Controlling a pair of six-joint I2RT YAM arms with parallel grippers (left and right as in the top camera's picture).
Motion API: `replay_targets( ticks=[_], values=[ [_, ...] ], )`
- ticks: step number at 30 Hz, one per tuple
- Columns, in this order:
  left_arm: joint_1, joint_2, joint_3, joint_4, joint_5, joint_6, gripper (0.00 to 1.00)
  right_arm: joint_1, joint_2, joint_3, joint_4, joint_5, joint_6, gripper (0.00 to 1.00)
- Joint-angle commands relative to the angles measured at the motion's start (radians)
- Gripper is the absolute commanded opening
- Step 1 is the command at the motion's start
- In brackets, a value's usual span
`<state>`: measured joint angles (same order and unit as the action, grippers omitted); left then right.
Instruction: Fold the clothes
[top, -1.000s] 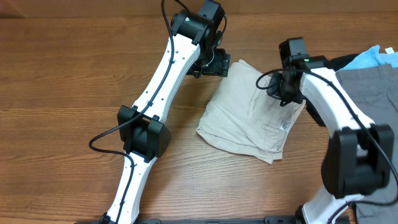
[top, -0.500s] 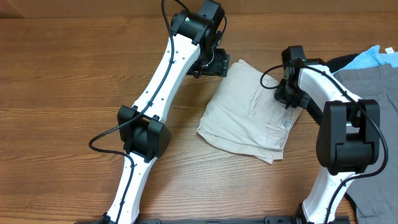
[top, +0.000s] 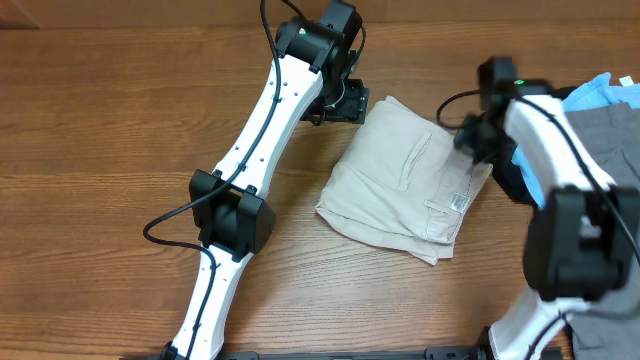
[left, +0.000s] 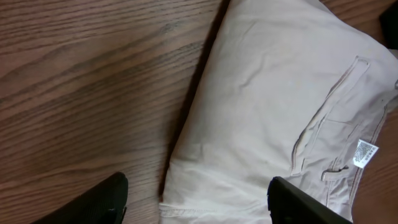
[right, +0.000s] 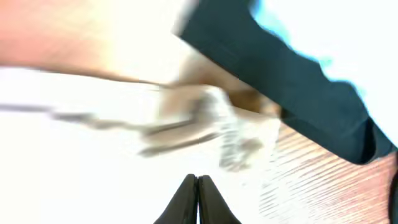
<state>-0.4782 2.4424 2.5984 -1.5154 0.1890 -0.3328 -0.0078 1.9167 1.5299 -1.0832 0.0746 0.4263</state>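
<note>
Shorts (top: 400, 185) folded flat on table (top: 100, 150) – left claw (left: 198, 196) spread above edge, ready to pinch; right claw (right: 198, 190) tips together, empty – view blurred.

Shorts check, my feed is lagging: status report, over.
Left end effector open by shorts. Right end effector shut, blurred. Shorts folded on table. Other garments far right.

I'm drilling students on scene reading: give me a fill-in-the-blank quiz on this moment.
The folded shorts are ____ in colour. The left gripper is ____. The right gripper is ____. The table is made of ____.
Missing: beige; open; shut; wood.
</note>
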Motion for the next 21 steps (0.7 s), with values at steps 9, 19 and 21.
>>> replay_targets(
  ticks=[9,19,21],
  values=[
    [-0.008,-0.015,0.023,-0.003,-0.013,0.019,0.75,0.004,-0.091,-0.066,0.124,-0.129,-0.06,0.04],
    [-0.009,-0.015,0.023,-0.003,-0.013,0.019,0.74,0.001,-0.015,-0.312,0.403,-0.109,-0.06,0.04],
    [-0.013,-0.015,0.023,-0.002,-0.013,0.019,0.73,0.001,-0.008,-0.325,0.436,-0.109,-0.06,0.04]
  ],
)
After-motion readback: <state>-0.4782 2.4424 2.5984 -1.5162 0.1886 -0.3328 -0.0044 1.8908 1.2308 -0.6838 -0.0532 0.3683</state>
